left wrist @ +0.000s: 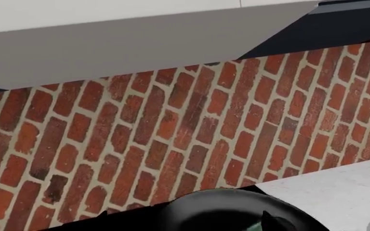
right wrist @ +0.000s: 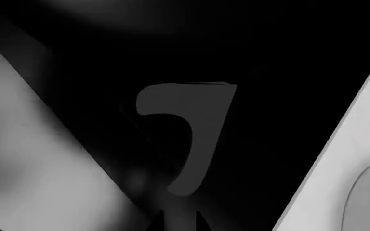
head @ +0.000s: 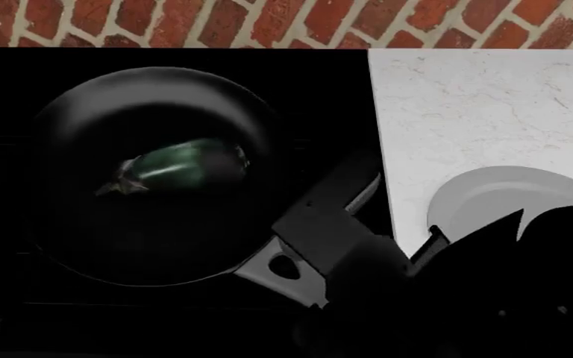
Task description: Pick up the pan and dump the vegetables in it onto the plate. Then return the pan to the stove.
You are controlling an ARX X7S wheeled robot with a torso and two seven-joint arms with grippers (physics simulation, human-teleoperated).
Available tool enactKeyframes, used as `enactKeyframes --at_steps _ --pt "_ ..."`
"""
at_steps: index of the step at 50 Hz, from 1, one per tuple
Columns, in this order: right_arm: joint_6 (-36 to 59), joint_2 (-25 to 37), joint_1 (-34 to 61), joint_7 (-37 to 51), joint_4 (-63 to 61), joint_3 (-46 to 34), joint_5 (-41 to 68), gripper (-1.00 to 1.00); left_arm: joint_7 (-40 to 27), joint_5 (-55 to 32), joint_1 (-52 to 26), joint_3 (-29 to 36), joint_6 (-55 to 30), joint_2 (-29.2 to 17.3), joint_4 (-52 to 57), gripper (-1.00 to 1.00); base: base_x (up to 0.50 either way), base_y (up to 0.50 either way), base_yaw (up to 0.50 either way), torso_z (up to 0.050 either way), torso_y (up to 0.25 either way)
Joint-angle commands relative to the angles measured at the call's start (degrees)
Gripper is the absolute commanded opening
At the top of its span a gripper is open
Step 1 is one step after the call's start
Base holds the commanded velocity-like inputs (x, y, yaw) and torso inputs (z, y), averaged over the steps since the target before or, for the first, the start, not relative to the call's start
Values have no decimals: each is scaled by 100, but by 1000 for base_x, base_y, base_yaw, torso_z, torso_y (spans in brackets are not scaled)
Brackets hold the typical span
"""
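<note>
A: Where's the pan (head: 152,175)?

B: On the stove (head: 327,89), the vegetable (head: 182,168) lying inside. Its handle (head: 312,239) runs from the rim straight toward the right claw (head: 351,246), which sits on it.

A: Clenched?

B: I can't tell; the fingers are too dark. The left claw is only partly in view.

A: And the plate (head: 486,194)?

B: On the white surface (head: 476,112), just beside the right claw, opposite the pan. The right arm is nearer.

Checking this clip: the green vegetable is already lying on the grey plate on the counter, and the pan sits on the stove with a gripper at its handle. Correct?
Not quite. The head view shows the vegetable still inside the pan; the plate looks bare where visible. The rest holds: the pan sits on the stove, with the right gripper at its handle.
</note>
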Motion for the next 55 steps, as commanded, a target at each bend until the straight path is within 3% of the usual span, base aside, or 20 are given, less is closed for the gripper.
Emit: enactKeyframes --at_steps 1,24,39,55 --pt "-263 145 108 403 -114 856 -87 -100 55 56 48 -117 -20 68 -155 100 0 0 0 0 0" --pt "-375 533 143 867 735 1305 1400 -100 227 581 373 128 385 -54 -196 100 0 0 0 0 3" --pt "-1145 995 -465 861 672 1739 1845 -100 154 639 301 298 446 -108 -239 100 0 0 0 0 2" --pt "-1888 1428 -987 696 571 2215 2202 -100 405 1273 618 568 825 -179 -371 100 0 0 0 0 3"
